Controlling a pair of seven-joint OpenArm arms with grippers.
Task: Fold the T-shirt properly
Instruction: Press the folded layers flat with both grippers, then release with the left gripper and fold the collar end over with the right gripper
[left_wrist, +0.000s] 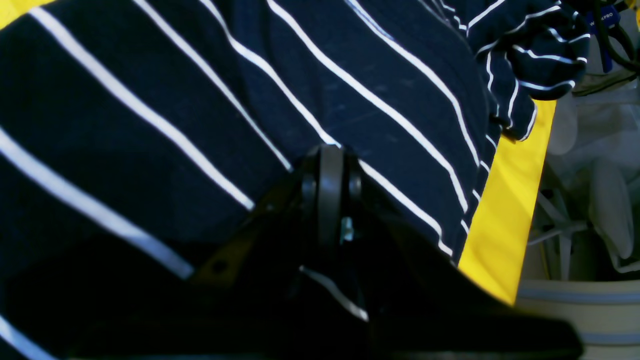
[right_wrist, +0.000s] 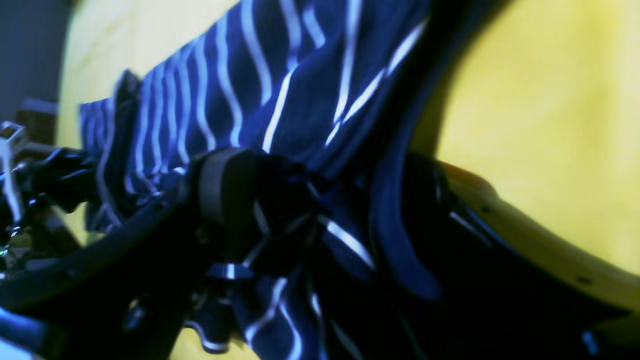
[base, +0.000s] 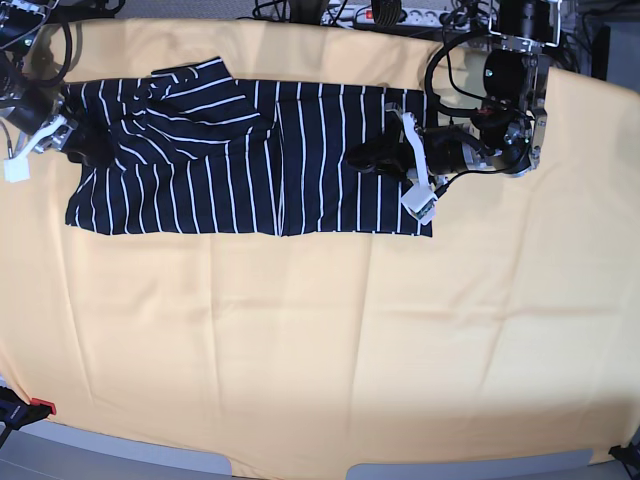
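Mid-fold, by the look of it: T-shirt (base: 250, 160) lying in a long narrow band across the far part of the yellow tablecloth (base: 330, 340), sleeves apparently already tucked in, one end at each arm. Next move, most likely: carrying one short end over onto the other, which calls for a firm pinch through every layer, a lift clear of the cloth below, and both edges kept level.

Right gripper (base: 85, 148) at the band's end on the base view's left, clenched on a bunch of striped fabric; wrist view confirms folds crammed between the fingers (right_wrist: 225, 185), cloth draped over the claw. Left gripper (base: 375, 158) raised over the opposite end, forearm reaching in sideways from the table's edge, fingertips pressed together above the stripes (left_wrist: 330, 195). Pinching a layer or merely closed above it? Cannot tell from here.
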